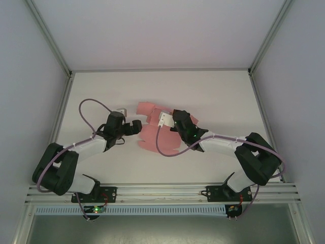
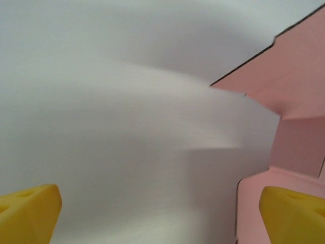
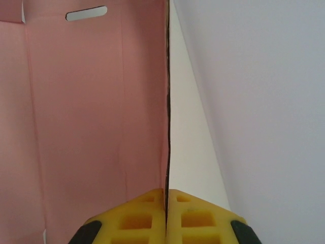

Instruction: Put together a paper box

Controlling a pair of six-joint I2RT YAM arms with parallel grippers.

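Note:
The paper box (image 1: 150, 138) is a salmon-pink die-cut card sheet at the middle of the white table, partly folded, with flaps at its far end. My right gripper (image 1: 163, 120) reaches over it from the right. In the right wrist view, my right gripper (image 3: 166, 195) is shut on a raised edge of the paper box (image 3: 91, 101), whose panel stands upright and has a slot near its top. My left gripper (image 1: 136, 125) is at the sheet's left edge. Its yellow fingers (image 2: 294, 213) stand wide open, and the right one is over a pink panel (image 2: 299, 76).
White enclosure walls (image 1: 30, 61) close in the table on three sides. An aluminium rail (image 1: 162, 192) runs along the near edge by both arm bases. Purple cables (image 1: 89, 104) loop off each arm. Bare tabletop (image 1: 218, 96) lies behind and to both sides of the sheet.

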